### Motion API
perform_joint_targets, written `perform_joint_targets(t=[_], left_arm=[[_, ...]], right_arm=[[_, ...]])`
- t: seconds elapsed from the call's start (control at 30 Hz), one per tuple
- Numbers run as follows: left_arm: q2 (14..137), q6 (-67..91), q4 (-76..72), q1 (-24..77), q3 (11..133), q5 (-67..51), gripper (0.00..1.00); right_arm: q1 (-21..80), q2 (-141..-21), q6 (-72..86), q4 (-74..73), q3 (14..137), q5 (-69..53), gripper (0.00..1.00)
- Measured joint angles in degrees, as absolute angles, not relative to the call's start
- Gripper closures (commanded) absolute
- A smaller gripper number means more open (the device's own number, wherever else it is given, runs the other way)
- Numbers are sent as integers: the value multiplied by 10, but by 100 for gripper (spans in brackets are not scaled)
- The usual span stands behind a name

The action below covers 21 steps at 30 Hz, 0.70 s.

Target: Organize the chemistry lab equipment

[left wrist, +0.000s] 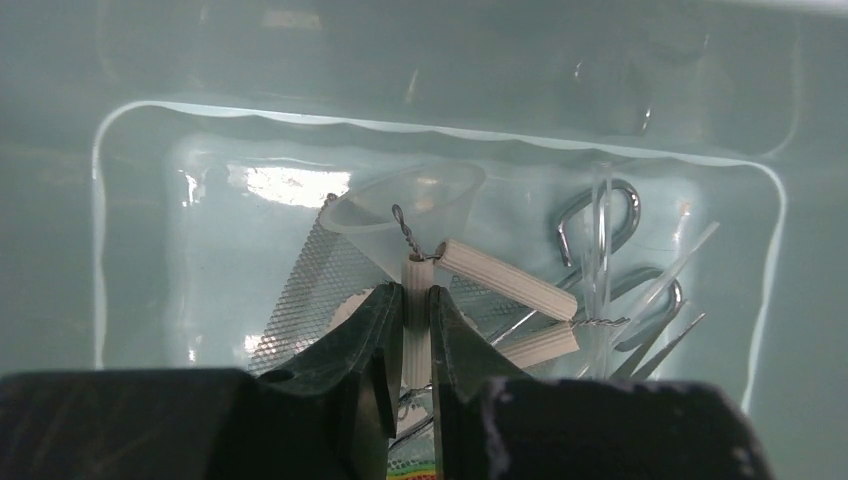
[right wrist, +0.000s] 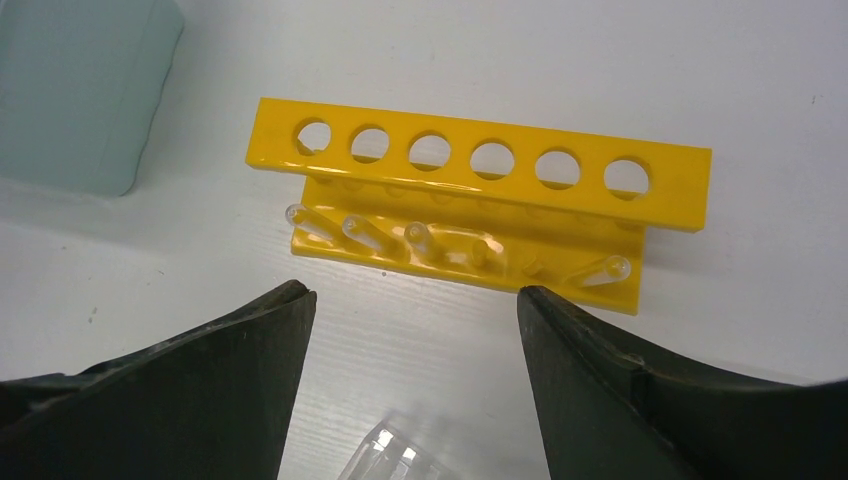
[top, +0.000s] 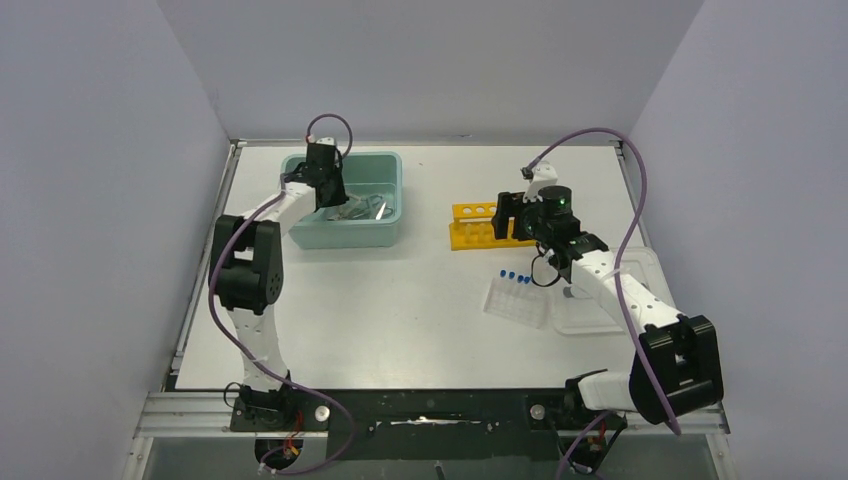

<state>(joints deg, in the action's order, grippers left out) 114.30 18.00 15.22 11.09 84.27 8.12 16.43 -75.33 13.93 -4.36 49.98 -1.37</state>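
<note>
Left gripper [left wrist: 412,302] is down inside the teal plastic tub [top: 388,163] at far left, fingers clamped on a white ribbed ceramic rod [left wrist: 415,280] strung on twisted wire. A clear plastic funnel [left wrist: 400,212], a wire mesh square [left wrist: 312,285] and metal scissor-like forceps [left wrist: 600,215] lie there too, so the tub looks partly loaded. Right gripper [right wrist: 415,300] hangs wide open before the yellow plastic tube rack [right wrist: 480,165], every hole empty. The blue-capped tubes [top: 514,277] wait on the table nearby, so the rack job looks undone.
</note>
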Motion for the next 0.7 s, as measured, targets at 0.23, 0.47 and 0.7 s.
perform_joint_targets(t=[0.23,0.47,0.7], left_arm=[[1171,177,154,111,872,81,100],[1187,171,161,111,897,86,100],[1190,168,166,111,901,86,100]], right_arm=[[154,-757,139,-43,500,-19,24],[150,-759,139,-43,500,-23,24],[146,-765,139,-43,500,-26,24]])
